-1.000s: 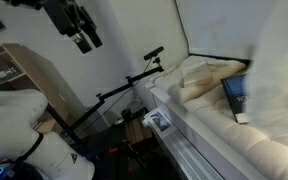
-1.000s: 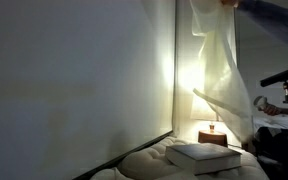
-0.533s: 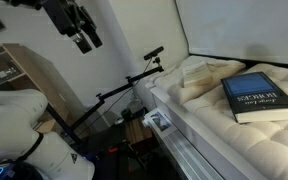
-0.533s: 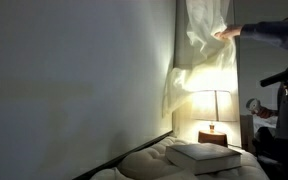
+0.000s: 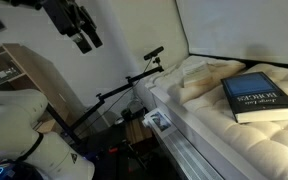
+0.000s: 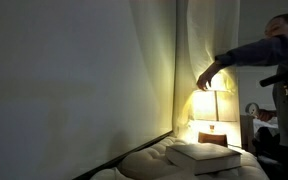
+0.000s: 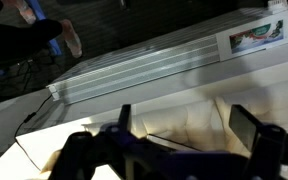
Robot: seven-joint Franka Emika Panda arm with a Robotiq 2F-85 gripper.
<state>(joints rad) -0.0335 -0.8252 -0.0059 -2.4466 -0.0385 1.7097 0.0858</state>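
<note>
Mattress (image 5: 209, 120): white, quilted, cut off at the right and bottom edges in an exterior view. Its near edge runs diagonally, with a pale rail (image 7: 154, 62) alongside it in the wrist view. Person's arm (image 6: 246, 55) reaches toward the lamp (image 6: 213, 105); the body is mostly out of frame and the scene is dim. Book (image 5: 259, 97), blue cover, lies flat on the mattress close to the picture's right edge; title in large letters. Gripper (image 5: 84, 42) hangs high, well apart from the book, with open air below. In the wrist view the dark fingers (image 7: 249, 128) are spread wide with nothing between them. Small framed picture (image 7: 256, 37) on the rail, blurred.
</note>
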